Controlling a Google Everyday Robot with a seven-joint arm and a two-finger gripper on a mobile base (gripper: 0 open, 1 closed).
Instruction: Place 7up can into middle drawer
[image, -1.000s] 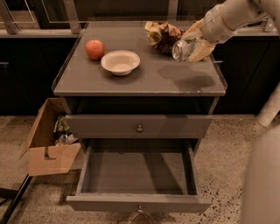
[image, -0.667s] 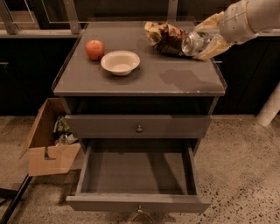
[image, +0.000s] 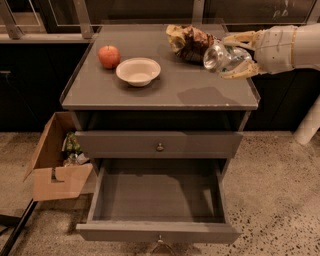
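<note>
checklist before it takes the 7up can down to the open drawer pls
1. 7up can held by gripper: ok, fingers shut on it, can tilted.
2. middle drawer pulled open: ok.
3. Drawer floor free: ok, nothing shows in it.
4. Can above drawer: not ok, it hangs over the tabletop, right rear, beside the snack bag.
5. Grip firmness: cannot tell.

- The can (image: 216, 56), at 2 o'clock, was shiny bare metal with a glinting top.
- The gripper (image: 227, 57), also at 2 o'clock, looked like smooth cream plastic, its fingers clasping the can.
- The drawer (image: 157, 197) and the tabletop (image: 165, 92) were smooth matt grey.
- The bowl (image: 138, 71) was matt off-white.
- The apple (image: 109, 56) had a faint gloss.
- The box (image: 55, 180), at 8 o'clock, was dull brown cardboard.
</note>
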